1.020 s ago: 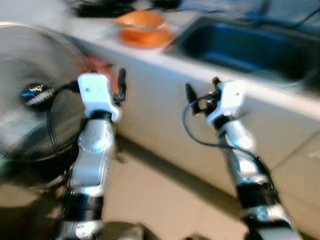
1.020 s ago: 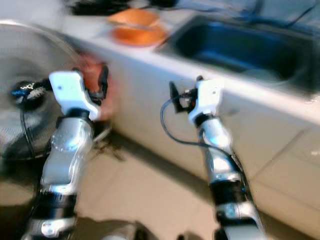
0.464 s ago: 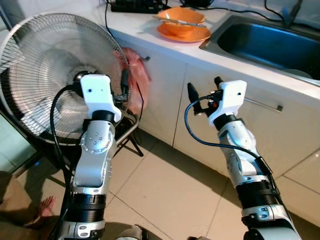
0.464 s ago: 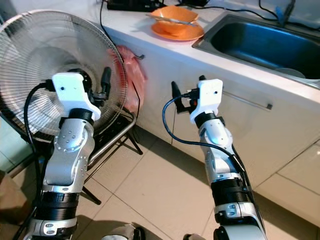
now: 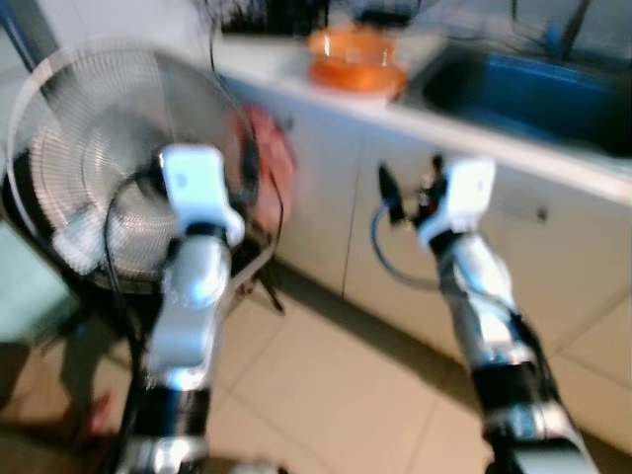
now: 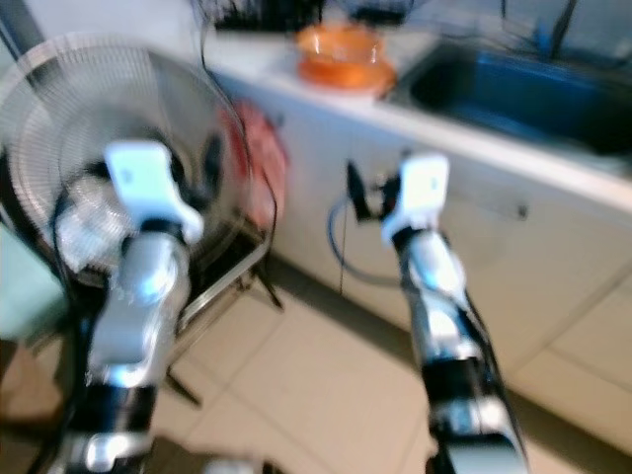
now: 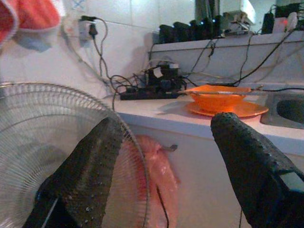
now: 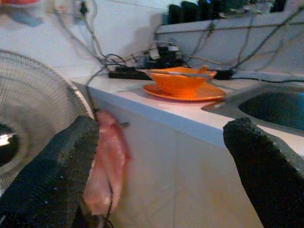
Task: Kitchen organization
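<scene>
A white tiled wall (image 7: pixel 128 19) stands behind a white counter (image 8: pixel 156 107) with cabinet doors (image 5: pixel 326 197). The floor (image 5: pixel 326 385) has beige tiles. A standing fan (image 5: pixel 109 178) is near the counter.

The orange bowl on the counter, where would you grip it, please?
Probably the orange bowl by its near rim, coming from the front above the counter edge. It sits upright on an orange plate, with a utensil across the top, so pinch beside that.

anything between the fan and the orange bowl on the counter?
Yes: a pink bag hangs on the cabinet front between the fan and the orange bowl, clearest in the left wrist view.
</scene>
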Available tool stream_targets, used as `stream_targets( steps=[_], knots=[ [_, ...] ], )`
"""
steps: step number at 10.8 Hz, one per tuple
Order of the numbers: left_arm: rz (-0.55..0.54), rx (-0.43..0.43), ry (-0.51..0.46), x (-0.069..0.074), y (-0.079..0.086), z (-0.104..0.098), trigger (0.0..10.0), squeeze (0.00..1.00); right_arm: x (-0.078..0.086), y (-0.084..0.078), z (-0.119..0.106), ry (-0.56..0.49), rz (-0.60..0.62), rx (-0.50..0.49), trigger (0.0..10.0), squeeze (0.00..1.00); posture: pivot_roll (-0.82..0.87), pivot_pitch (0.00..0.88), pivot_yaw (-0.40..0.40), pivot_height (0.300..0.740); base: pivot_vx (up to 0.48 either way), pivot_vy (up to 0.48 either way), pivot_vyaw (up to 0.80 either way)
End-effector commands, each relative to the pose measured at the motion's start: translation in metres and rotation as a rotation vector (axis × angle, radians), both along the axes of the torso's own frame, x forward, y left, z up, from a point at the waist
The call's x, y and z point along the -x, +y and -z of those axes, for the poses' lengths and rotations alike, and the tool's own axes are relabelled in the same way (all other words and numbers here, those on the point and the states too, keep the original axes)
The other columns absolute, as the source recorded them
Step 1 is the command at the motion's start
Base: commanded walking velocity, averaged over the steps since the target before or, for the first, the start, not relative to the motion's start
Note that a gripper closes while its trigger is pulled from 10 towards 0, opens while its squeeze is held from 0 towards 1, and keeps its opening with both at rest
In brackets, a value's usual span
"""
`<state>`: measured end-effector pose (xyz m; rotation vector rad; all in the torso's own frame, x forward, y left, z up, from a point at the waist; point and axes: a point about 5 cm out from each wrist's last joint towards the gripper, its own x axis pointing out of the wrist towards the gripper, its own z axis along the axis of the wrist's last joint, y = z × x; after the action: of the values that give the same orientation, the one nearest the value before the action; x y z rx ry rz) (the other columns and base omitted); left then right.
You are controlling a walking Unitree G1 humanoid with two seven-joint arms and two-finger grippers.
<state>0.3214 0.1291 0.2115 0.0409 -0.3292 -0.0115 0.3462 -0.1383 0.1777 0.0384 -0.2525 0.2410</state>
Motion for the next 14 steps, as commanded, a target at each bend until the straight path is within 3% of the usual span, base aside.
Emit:
stream_targets(
  steps=[1, 5, 7, 14],
  knots=[
    [-0.027, -0.013, 0.014, 0.0001, 0.0073, 0.0025, 10.0, 0.00, -0.0010, 0.0055, -0.0040, -0.006, -0.018, -0.025, 10.0, 0.00, 0.07, 0.115, 0.022, 0.740, 0.439, 0.000, -0.80],
    [-0.027, -0.015, 0.015, -0.0003, 0.0073, 0.0023, 10.0, 0.00, -0.0013, 0.0058, -0.0042, -0.007, -0.017, -0.022, 10.0, 0.00, 0.07, 0.115, 0.023, 0.740, 0.439, 0.000, 0.00],
    [-0.027, -0.015, 0.014, -0.0004, 0.0074, 0.0021, 10.0, 0.00, -0.0018, 0.0054, -0.0041, -0.003, -0.013, -0.026, 10.0, 0.00, 0.07, 0.115, 0.022, 0.740, 0.439, 0.000, -0.75],
    [-0.023, -0.017, 0.011, -0.0004, 0.0064, 0.0020, 10.0, 0.00, -0.0017, 0.0066, -0.0045, -0.010, -0.017, -0.021, 10.0, 0.00, 0.07, 0.107, 0.024, 0.740, 0.438, 0.000, 0.00]
  ],
)
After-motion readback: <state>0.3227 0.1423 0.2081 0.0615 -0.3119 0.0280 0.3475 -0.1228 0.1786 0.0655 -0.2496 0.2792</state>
